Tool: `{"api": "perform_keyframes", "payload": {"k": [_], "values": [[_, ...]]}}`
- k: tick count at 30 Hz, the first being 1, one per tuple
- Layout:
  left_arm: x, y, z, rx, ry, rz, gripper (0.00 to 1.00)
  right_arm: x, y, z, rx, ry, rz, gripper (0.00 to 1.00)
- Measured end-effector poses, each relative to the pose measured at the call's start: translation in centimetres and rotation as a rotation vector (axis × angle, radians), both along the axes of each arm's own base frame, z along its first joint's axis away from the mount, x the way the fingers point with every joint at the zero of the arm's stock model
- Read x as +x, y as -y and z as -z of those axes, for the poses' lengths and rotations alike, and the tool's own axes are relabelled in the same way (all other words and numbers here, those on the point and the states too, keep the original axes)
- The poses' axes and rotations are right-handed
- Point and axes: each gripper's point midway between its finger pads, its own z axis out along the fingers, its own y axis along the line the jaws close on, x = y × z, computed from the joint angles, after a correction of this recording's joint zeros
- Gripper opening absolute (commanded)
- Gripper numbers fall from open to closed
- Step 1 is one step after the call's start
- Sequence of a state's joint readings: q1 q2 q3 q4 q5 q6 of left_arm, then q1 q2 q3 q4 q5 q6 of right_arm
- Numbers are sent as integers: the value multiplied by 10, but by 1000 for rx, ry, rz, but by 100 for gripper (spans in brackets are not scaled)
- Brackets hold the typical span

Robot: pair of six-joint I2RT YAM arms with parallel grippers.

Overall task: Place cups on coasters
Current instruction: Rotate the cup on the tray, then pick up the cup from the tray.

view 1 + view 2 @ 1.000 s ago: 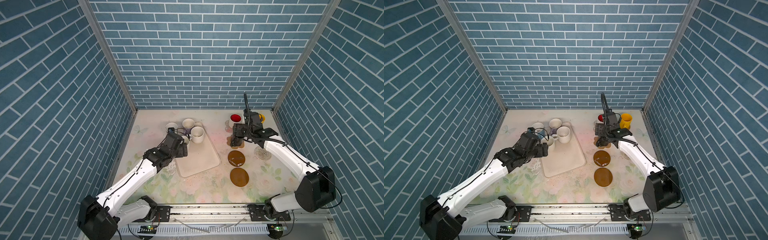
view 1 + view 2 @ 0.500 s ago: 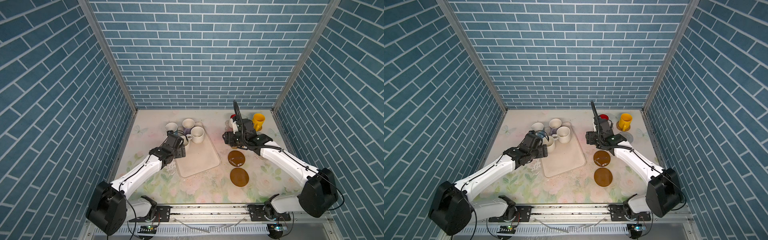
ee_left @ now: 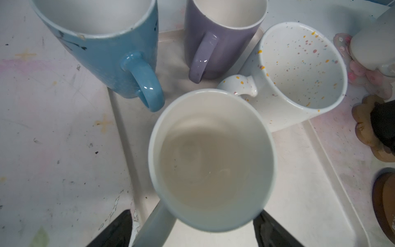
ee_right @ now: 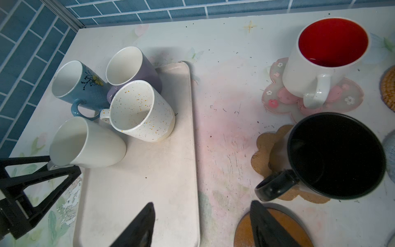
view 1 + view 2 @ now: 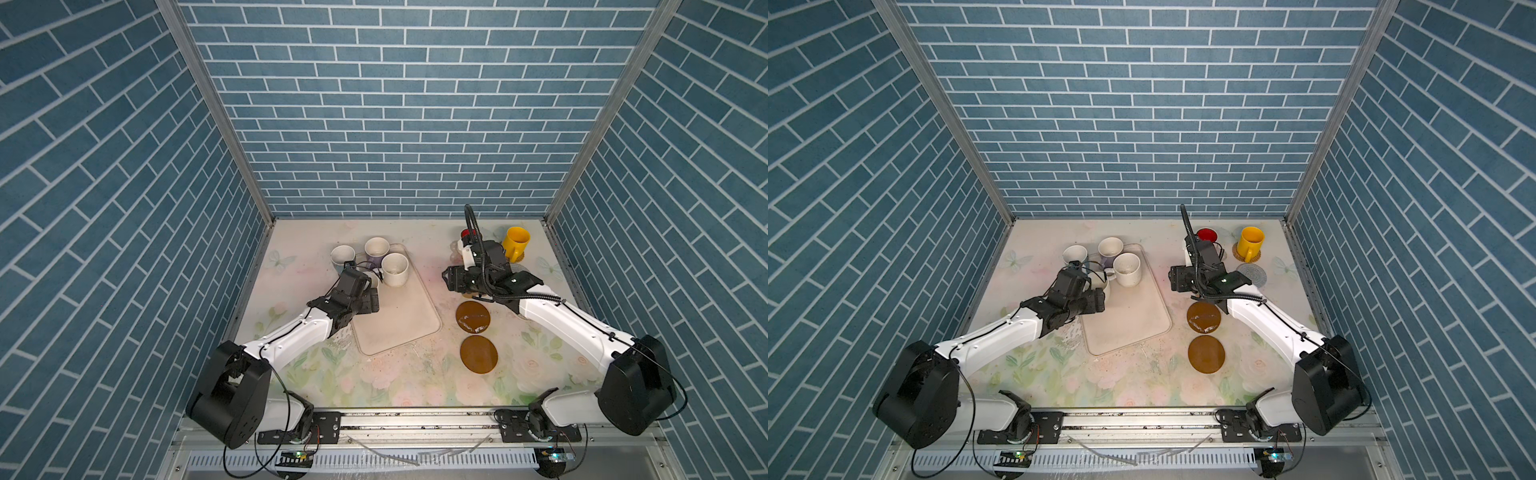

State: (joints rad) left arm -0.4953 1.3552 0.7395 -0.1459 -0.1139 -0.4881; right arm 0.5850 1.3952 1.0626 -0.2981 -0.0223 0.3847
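The left gripper [image 3: 193, 211] frames the cream mug [image 3: 211, 160]; the right gripper [image 4: 202, 203] is empty.
The left jaws stand wide astride the mug's handle, at the tray [image 4: 149, 192] edge. The right jaws gape, holding nothing, near the black mug [image 4: 335, 158] sitting on its flower-shaped coaster [image 4: 264, 145].

A large cream rectangular tray [image 5: 399, 320] lies just off the middle of the pastel flower-printed table covering [image 5: 374, 374], toward 10 o'clock, its long sides running roughly 11 to 5 o'clock. A flaked white patch [image 4: 71, 193] mars the print at the tray's 7 o'clock corner. Blue brick-patterned wall panels [image 5: 395, 104] close the 9, 12 and 3 o'clock sides, with aluminium posts [image 5: 219, 112] at 11 and 1.
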Motion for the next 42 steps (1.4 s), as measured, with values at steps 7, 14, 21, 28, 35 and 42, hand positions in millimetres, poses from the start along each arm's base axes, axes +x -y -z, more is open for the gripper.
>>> {"api": "perform_keyframes", "payload": {"k": [7, 14, 21, 28, 35, 42], "values": [[-8, 2, 7, -42, 5, 16, 80, 0, 1, 1, 0, 1, 1, 69], [-13, 4, 1, -65, 17, 29, 60, 0, -1, 0, 5, 8, -1, 69], [-14, 5, 2, -67, 9, 35, 49, 1, -1, -1, 5, 9, -1, 68], [-15, 2, 7, -49, -3, 25, 43, 1, -1, 0, 4, 9, 0, 68], [-19, -9, 23, 17, -52, -5, 27, 2, -1, 3, 0, 4, 0, 68], [-20, -13, 25, 45, -62, -9, 11, 3, -2, 8, -6, -5, 0, 68]]}}
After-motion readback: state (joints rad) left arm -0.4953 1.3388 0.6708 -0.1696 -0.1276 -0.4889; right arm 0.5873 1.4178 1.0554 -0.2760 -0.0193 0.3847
